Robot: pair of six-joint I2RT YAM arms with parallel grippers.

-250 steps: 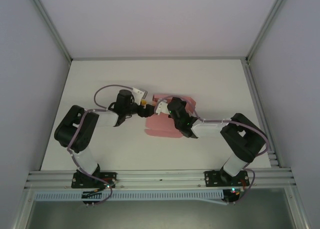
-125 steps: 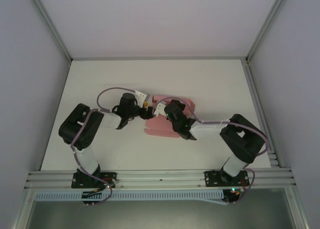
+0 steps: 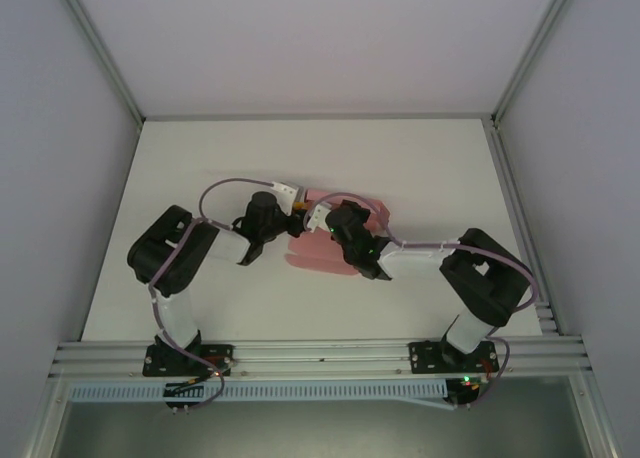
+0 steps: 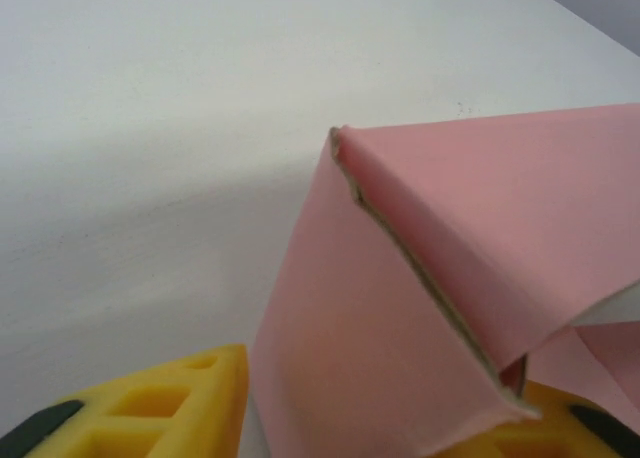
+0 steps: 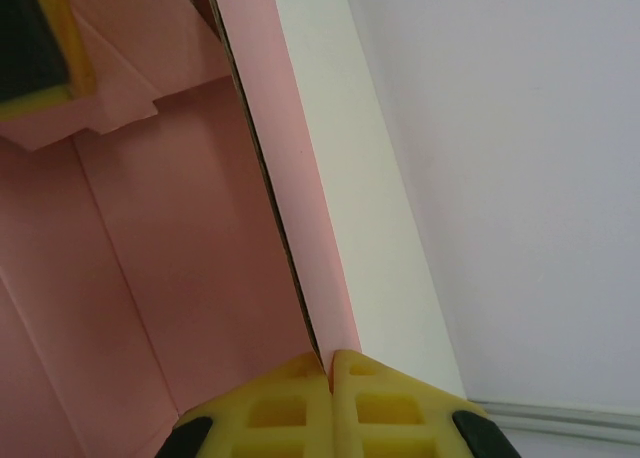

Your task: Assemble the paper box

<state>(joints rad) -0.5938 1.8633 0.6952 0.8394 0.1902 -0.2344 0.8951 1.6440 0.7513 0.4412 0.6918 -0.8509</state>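
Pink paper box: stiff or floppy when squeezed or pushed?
Probably floppy: the paper box is thin card, its edge a sliver in the left wrist view, so panels likely bend at creases. Likely light; a push should slide it on the table. The right end effector pinches one panel, which may buckle if pulled.

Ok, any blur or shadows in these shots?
Top external: even light, no glare, little shadow. Left wrist: the paper box throws a grey shadow leftward on the table; its near corner is soft. Right wrist: the right gripper looks soft up close.
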